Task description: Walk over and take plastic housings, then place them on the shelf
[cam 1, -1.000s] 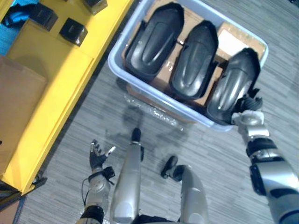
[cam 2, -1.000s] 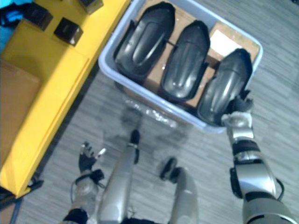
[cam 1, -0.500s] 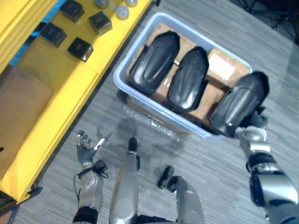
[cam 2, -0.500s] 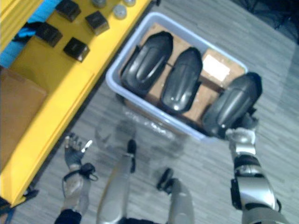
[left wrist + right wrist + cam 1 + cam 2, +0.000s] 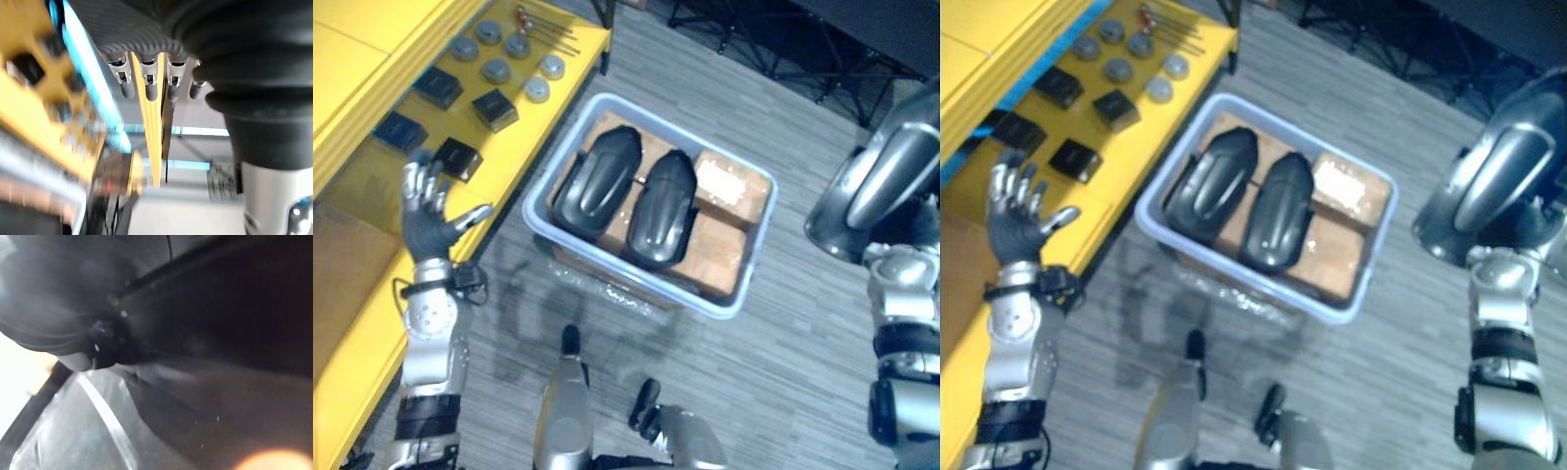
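Note:
My right hand point(image 5: 1531, 223) holds a dark glossy plastic housing point(image 5: 876, 181) up in the air, to the right of the pale blue bin point(image 5: 636, 284) and clear of it. The housing's dark underside point(image 5: 195, 333) shows very close in the right wrist view. Two more housings point(image 5: 597, 181) point(image 5: 661, 206) lie side by side in the bin, on brown cardboard boxes point(image 5: 729, 191). My left hand point(image 5: 429, 217) is raised and open beside the yellow shelf point(image 5: 519, 132), with its straight fingers point(image 5: 146, 83) spread and holding nothing.
The shelf carries black blocks point(image 5: 455, 157), grey discs point(image 5: 494, 70) and a brown board point(image 5: 342, 264). Dark stand legs point(image 5: 754, 39) cross the grey floor beyond the bin. Clear plastic film point(image 5: 626, 294) lies under the bin's near edge.
My right hand has lifted the rightmost housing out of the bin, up and to the right. My left hand has risen from low by the floor to shelf height. The camera has also shifted.

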You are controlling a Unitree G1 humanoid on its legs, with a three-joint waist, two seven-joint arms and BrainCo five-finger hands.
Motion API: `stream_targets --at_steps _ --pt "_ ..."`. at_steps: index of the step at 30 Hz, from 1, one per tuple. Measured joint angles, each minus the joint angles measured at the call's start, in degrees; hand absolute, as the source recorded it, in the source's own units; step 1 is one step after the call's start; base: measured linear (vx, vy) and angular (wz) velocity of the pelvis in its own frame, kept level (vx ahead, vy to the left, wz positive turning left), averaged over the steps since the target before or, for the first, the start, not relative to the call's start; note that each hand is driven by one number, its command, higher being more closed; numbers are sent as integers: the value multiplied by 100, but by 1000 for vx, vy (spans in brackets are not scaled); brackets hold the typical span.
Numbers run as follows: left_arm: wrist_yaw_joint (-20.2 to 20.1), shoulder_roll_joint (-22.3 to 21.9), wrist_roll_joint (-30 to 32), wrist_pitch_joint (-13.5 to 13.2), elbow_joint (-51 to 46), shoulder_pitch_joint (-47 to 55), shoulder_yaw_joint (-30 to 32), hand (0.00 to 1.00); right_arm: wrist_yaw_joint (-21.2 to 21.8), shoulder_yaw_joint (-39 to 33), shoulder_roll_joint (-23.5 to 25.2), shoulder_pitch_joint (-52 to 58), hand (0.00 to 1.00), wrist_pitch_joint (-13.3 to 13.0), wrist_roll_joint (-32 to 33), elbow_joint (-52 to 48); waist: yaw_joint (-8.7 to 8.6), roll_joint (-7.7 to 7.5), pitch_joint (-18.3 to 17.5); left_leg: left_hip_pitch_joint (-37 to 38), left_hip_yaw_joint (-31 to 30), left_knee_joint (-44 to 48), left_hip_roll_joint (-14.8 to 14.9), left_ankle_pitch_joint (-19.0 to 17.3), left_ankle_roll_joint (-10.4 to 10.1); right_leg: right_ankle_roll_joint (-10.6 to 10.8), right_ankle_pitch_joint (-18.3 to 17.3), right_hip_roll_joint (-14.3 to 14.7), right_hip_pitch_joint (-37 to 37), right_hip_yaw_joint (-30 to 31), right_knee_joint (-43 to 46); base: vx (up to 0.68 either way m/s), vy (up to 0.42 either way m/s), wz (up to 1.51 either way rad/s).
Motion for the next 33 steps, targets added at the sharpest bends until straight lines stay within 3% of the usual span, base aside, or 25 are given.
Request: stream_targets --at_steps 2,5,11,13,16,21,26,31,33 --pt "-319 -3 4 494 9 -199 -415 0 46 200 200 -1 100 -67 -437 -576 -79 -114 -236 155 86 -142 -18 1 -1 24 88 -11 124 17 -167 141 -28 -12" --pt "-518 -6 0 1070 289 -620 -851 0 241 663 224 -27 100 -281 -797 -1055 -123 -123 -536 317 230 -289 -30 4 -4 43 193 -36 177 66 -285 101 3 -18" --pt "-498 -32 -372 1753 1323 -1532 -1336 0 496 1381 526 -205 100 -765 -1149 -1441 -297 1 -928 672 392 -501 -58 15 -3 18 308 -56 364 175 -377 31 16 -16" --pt "-457 -228 -457 1900 1622 -1716 -1451 0 532 1573 617 -325 100 -848 -1246 -1440 -323 132 -1038 765 402 -667 -85 128 16 15 374 -47 371 175 -387 -36 13 -3" --pt "-339 -318 -455 1913 1877 -1765 -1691 0 639 1925 778 -523 100 -942 -1342 -1440 -366 249 -1103 903 404 -966 -129 320 18 -15 427 -44 398 175 -450 -77 19 0" --pt "-177 -403 -548 1912 2369 -1790 -1780 0 869 2249 940 -545 100 -1086 -1448 -1438 -381 279 -1120 1113 395 -1550 -206 667 -40 -30 416 -35 444 166 -630 -105 7 2" --pt "-250 -509 -1147 1813 2723 -1788 -1861 0 930 2355 1115 -544 100 -1086 -1449 -1406 -408 281 -1120 1259 386 -1890 -239 898 -77 -88 383 -19 429 157 -665 -77 18 0" --pt "-446 -731 -1562 1139 2710 -1789 -1923 0 902 2603 1319 -556 100 -1030 -1555 -1098 -401 322 -1142 1248 374 -1891 -289 927 -37 -65 402 -36 432 150 -721 -7 2 0" --pt "-442 -776 -1772 1009 2698 -1789 -2095 0 875 2712 1406 -558 100 -966 -1556 -824 -386 394 -1180 1244 369 -1893 -312 943 -2 -26 475 -51 468 148 -771 44 7 2"
